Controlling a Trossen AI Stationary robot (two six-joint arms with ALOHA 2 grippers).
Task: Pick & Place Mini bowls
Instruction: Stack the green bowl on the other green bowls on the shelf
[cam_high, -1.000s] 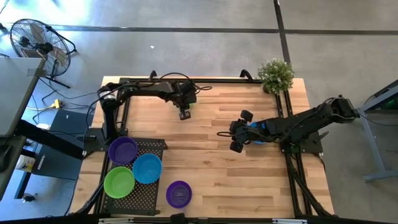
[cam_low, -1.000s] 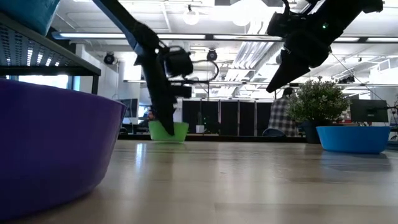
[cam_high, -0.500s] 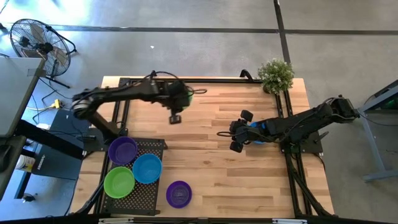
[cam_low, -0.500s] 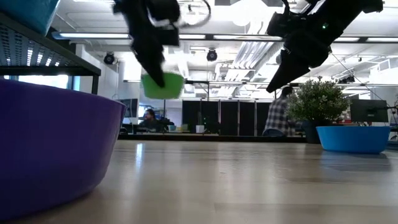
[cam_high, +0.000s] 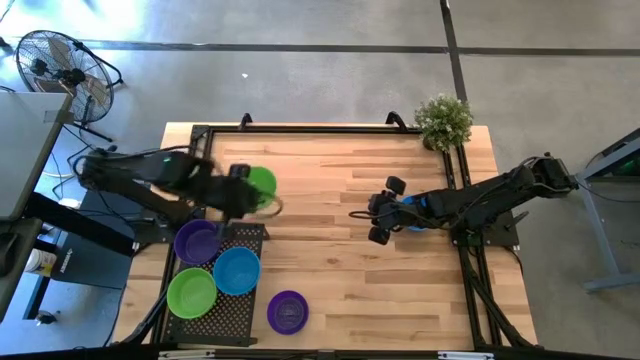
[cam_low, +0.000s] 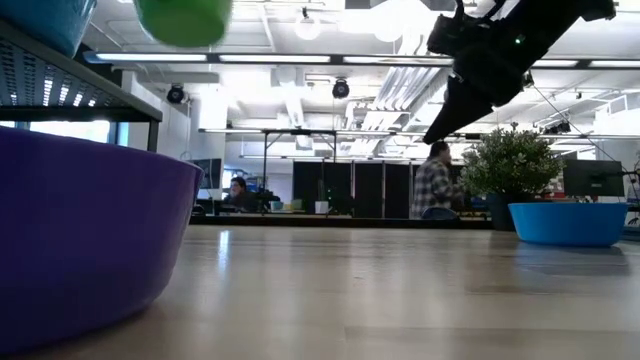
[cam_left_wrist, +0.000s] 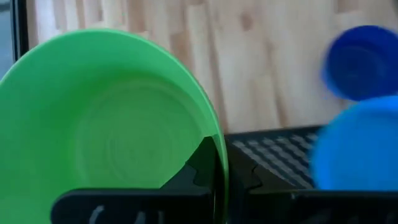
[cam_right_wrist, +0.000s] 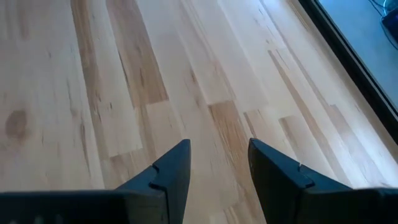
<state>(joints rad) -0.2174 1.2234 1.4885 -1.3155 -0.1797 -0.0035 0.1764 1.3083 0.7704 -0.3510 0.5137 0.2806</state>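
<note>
1. A fan (cam_high: 55, 62) stands on the floor, off the surface's far left corner.
2. A black perforated rack (cam_high: 245, 236) sits at the near left of the wooden surface (cam_high: 330, 250). Three bowls rest on it, each empty as far as the high view shows: a purple bowl (cam_high: 196, 242) at its far left, a green bowl (cam_high: 191, 292) nearer the front, and a light blue bowl (cam_high: 237, 270) just right of both.
3. A second purple bowl (cam_high: 288, 311) lies on the surface just right of the rack's near corner, with nothing seen in it. It fills the left foreground in the low view (cam_low: 85, 235).
4. The left claw (cam_high: 243, 195) hangs above the rack's far edge, clenched on the rim of a raised green bowl (cam_high: 260, 184). Its wrist view shows the dark fingers pinching that rim (cam_left_wrist: 214, 180) and the bowl's inside bare (cam_left_wrist: 106, 137). In the low view the bowl is high in the air (cam_low: 184, 19).
5. The right claw (cam_high: 383, 212) hovers over the surface right of centre, its fingers (cam_right_wrist: 173, 171) spread apart with only bare wood between them.
6. A blue bowl (cam_high: 413, 210) rests on the surface just right of that claw, partly hidden by the arm. The low view shows it upright (cam_low: 568, 223).
7. A potted plant (cam_high: 443, 120) stands at the far right corner.
</note>
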